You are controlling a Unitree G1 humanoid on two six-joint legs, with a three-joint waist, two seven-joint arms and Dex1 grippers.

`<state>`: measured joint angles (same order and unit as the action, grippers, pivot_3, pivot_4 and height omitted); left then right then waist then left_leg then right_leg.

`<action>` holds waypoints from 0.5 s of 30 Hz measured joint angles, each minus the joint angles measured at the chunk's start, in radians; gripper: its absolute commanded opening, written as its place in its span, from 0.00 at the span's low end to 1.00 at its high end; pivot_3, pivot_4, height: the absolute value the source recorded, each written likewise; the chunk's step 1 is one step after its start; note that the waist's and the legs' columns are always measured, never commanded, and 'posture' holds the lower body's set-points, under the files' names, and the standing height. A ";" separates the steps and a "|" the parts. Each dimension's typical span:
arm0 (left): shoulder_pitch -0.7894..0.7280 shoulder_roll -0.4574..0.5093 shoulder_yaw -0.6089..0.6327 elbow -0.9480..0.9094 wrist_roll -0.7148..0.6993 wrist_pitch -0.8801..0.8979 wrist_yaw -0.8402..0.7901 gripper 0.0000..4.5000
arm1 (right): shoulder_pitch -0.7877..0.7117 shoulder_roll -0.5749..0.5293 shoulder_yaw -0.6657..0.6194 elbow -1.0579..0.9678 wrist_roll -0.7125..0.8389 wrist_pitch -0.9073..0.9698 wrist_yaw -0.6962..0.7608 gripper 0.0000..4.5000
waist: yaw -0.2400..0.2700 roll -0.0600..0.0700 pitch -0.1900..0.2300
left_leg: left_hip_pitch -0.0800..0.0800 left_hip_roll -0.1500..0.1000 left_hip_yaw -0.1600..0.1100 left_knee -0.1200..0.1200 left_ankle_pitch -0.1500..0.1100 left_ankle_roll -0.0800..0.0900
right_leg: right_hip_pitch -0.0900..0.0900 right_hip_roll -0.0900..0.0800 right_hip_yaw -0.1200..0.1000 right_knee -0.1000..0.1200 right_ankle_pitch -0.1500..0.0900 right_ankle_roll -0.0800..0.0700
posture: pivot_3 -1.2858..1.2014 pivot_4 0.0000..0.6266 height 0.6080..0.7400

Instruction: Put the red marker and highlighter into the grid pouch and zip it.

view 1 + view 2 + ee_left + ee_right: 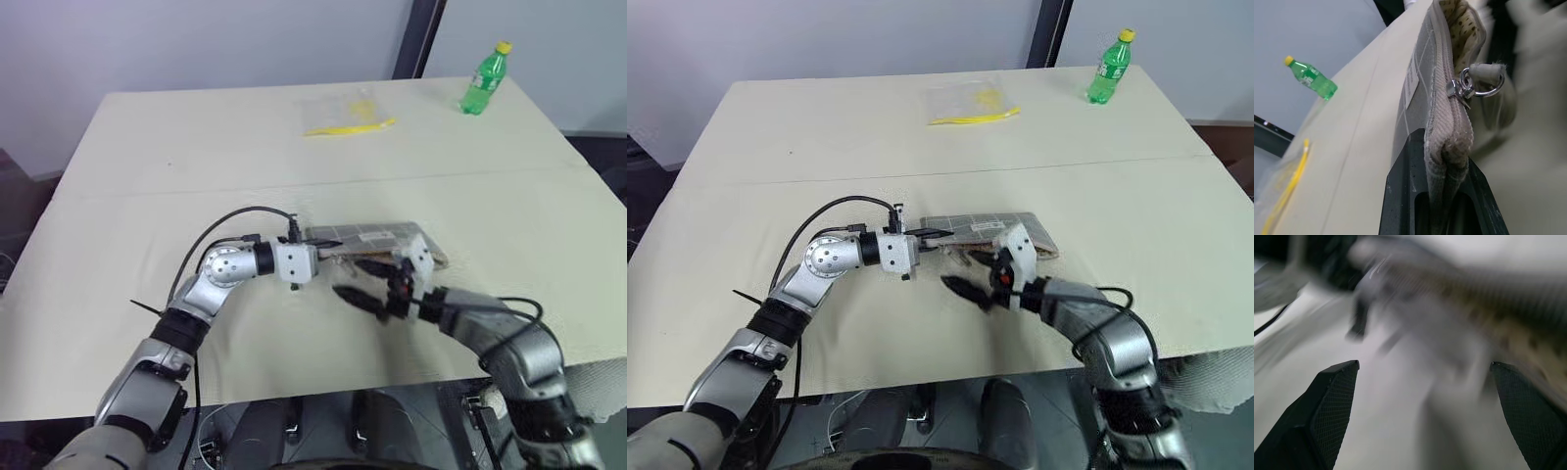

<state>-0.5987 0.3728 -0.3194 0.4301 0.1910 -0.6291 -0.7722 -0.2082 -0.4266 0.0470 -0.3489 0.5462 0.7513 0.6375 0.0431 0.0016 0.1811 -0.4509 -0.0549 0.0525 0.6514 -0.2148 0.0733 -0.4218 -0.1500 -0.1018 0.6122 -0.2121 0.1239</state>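
Note:
The grid pouch [377, 236] is held up off the table near the front, grey with white lines. My left gripper [325, 245] is shut on the pouch's left end; the left wrist view shows its fingers [1400, 186] pinching the fabric edge of the grid pouch [1422, 73] just below the metal zipper pull [1469, 85], with dotted lining visible at the mouth. My right gripper [350, 277] hovers open just in front of the pouch, with nothing between its fingers [1327, 406]. The red marker and the highlighter are out of view.
A green bottle [485, 80] stands at the far right corner of the cream-coloured table [147, 176]. A clear plastic bag with yellow contents [351, 113] lies at the far middle. The table's front edge runs closer to me than both grippers.

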 measured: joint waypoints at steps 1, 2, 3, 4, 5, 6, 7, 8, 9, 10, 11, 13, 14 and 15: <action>-0.005 0.002 0.000 0.011 0.009 -0.008 0.012 0.00 | -0.015 0.021 -0.001 0.001 0.010 0.001 -0.004 0.99 | 0.000 0.000 0.000 | -0.001 -0.001 0.000 0.000 0.000 0.001 | -0.001 0.000 0.000 0.000 0.000 0.000 | 0.52 0.24 1.00; -0.009 0.001 -0.001 0.020 0.018 -0.015 0.022 0.00 | -0.023 0.038 0.004 0.001 0.024 0.006 -0.003 0.99 | -0.001 0.000 0.000 | -0.001 -0.001 0.000 0.000 -0.001 0.001 | -0.001 0.000 0.000 0.000 0.000 0.000 | 0.52 0.24 1.00; -0.012 0.000 -0.003 0.026 0.021 -0.019 0.029 0.00 | -0.027 0.048 0.008 0.000 0.031 0.008 -0.001 0.99 | -0.001 0.000 0.000 | -0.002 -0.001 0.000 0.000 -0.001 0.002 | -0.001 0.000 0.000 0.000 0.000 0.000 | 0.52 0.24 1.00; -0.016 -0.002 -0.004 0.032 0.027 -0.021 0.038 0.00 | -0.029 0.057 0.011 0.001 0.039 0.010 0.000 0.99 | -0.002 0.000 0.000 | -0.003 -0.002 0.000 0.000 -0.001 0.002 | -0.002 -0.001 0.000 0.000 0.000 0.000 | 0.52 0.24 1.00; -0.019 -0.002 -0.005 0.037 0.032 -0.025 0.045 0.00 | -0.030 0.061 0.015 0.001 0.046 0.013 0.000 0.99 | -0.003 0.000 0.000 | -0.003 -0.002 0.000 0.000 -0.001 0.002 | -0.002 -0.001 0.000 0.000 0.000 0.000 | 0.52 0.24 1.00; -0.022 -0.002 -0.007 0.041 0.037 -0.028 0.053 0.00 | -0.032 0.067 0.016 0.001 0.051 0.017 0.000 0.94 | -0.003 0.000 0.000 | -0.003 -0.002 0.000 0.000 -0.001 0.002 | -0.002 -0.001 0.000 0.000 0.001 0.001 | 0.52 0.24 1.00; -0.023 -0.003 -0.009 0.043 0.040 -0.029 0.058 0.00 | -0.036 0.074 0.016 0.004 0.058 0.021 0.000 0.87 | -0.004 0.000 0.000 | -0.003 -0.002 0.000 0.000 -0.001 0.002 | -0.002 -0.001 0.000 0.001 0.001 0.001 | 0.52 0.24 1.00; -0.025 -0.004 -0.009 0.044 0.040 -0.030 0.065 0.00 | -0.044 0.081 0.016 0.013 0.059 0.026 -0.001 0.80 | -0.004 0.000 0.000 | -0.003 -0.002 0.000 0.001 -0.001 0.002 | -0.002 0.000 0.000 0.001 0.001 0.001 | 0.52 0.24 1.00; -0.026 -0.005 -0.009 0.046 0.040 -0.030 0.072 0.00 | -0.055 0.087 0.019 0.030 0.059 0.027 -0.002 0.70 | -0.005 0.000 0.000 | -0.003 -0.002 0.000 0.001 -0.001 0.002 | -0.002 0.000 0.000 0.001 0.001 0.001 | 0.52 0.24 1.00; -0.026 -0.005 -0.010 0.047 0.040 -0.031 0.077 0.00 | -0.061 0.094 0.022 0.037 0.059 0.029 -0.004 0.58 | -0.005 0.000 0.000 | -0.003 -0.002 0.000 0.001 -0.001 0.002 | -0.002 0.000 0.000 0.001 0.001 0.001 | 0.52 0.24 1.00; -0.026 -0.005 -0.010 0.048 0.040 -0.031 0.081 0.00 | -0.063 0.100 0.024 0.043 0.059 0.030 -0.007 0.45 | -0.004 0.000 0.000 | -0.003 -0.001 0.000 0.001 -0.001 0.001 | -0.002 0.000 0.000 0.002 0.001 0.001 | 0.52 0.24 1.00; -0.026 -0.005 -0.010 0.048 0.041 -0.032 0.084 0.00 | -0.066 0.110 0.032 0.049 0.057 0.036 -0.013 0.23 | -0.005 0.000 0.000 | -0.003 -0.001 0.000 0.001 -0.001 0.001 | -0.003 0.000 0.000 0.002 0.001 0.001 | 0.52 0.24 1.00; -0.026 -0.005 -0.013 0.049 0.041 -0.032 0.084 0.00 | -0.067 0.115 0.040 0.049 0.057 0.035 -0.013 0.11 | -0.005 0.000 0.000 | -0.003 -0.001 0.000 0.001 -0.001 0.001 | -0.003 0.000 0.000 0.002 0.001 0.001 | 0.52 0.24 1.00; -0.026 -0.005 -0.016 0.049 0.042 -0.032 0.085 0.00 | -0.068 0.119 0.048 0.049 0.056 0.034 -0.013 0.02 | -0.005 0.000 0.000 | -0.003 -0.001 0.000 0.001 -0.001 0.001 | -0.003 0.000 0.000 0.002 0.001 0.001 | 0.52 0.24 1.00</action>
<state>-0.6243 0.3679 -0.3357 0.4794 0.2327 -0.6607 -0.6876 -0.2759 -0.3081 0.0949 -0.2999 0.6021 0.7850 0.6241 0.0381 0.0017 0.1810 -0.4537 -0.0563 0.0526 0.6523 -0.2155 0.0747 -0.4247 -0.1501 -0.1018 0.6140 -0.2111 0.1248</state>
